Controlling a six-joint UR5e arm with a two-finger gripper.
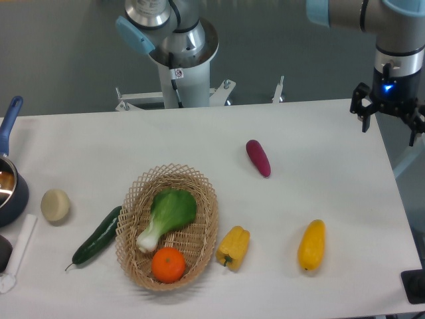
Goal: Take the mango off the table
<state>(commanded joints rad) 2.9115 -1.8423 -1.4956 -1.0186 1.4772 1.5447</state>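
Yellow-orange mango (312,245) on white table (319,139)

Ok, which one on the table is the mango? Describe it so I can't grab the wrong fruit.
Start at the wicker basket near the front of the white table and look right, past the yellow bell pepper. The mango lies alone near the front right edge. It is a smooth, elongated yellow-orange oval, with no lobes or green stem like the pepper.
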